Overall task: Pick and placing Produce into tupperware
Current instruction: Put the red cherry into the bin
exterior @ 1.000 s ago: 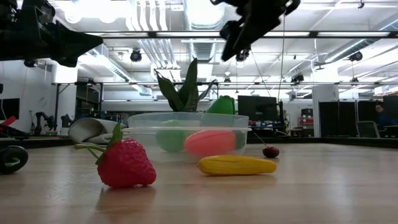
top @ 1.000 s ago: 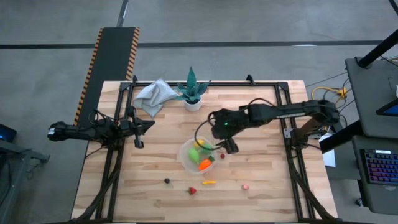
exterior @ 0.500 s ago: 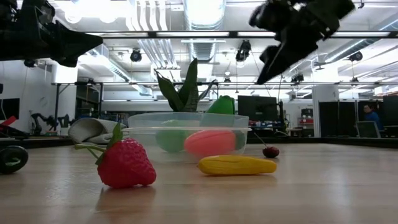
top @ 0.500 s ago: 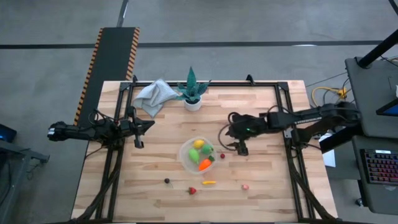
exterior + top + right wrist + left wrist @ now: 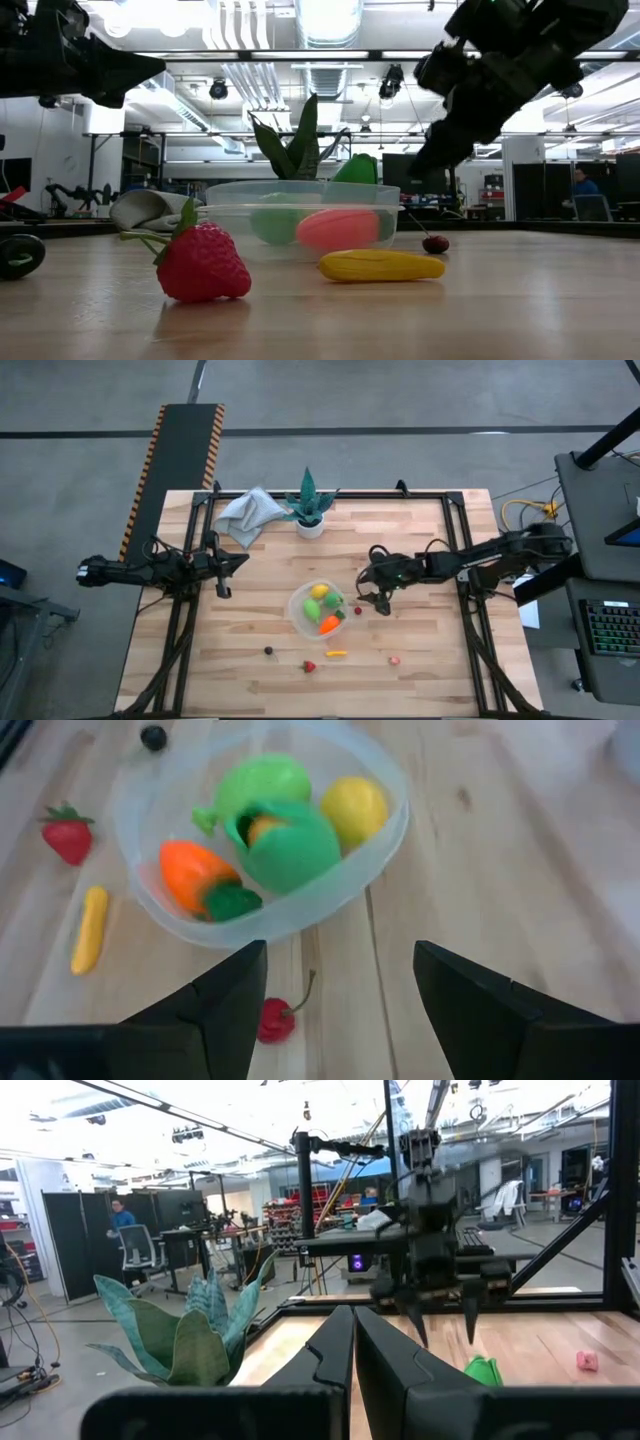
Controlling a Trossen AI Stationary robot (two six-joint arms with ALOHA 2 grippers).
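Wooden table: right tool hides the cherry partly.

Premises: an open-plan robotics lab or workshop. Evidence: exposed ceiling ducts and strip lighting overhead, a grey concrete floor with a hazard-striped ramp, a keyboard beside the wooden desk, black partition panels, an office chair, and persons at distant workstations.
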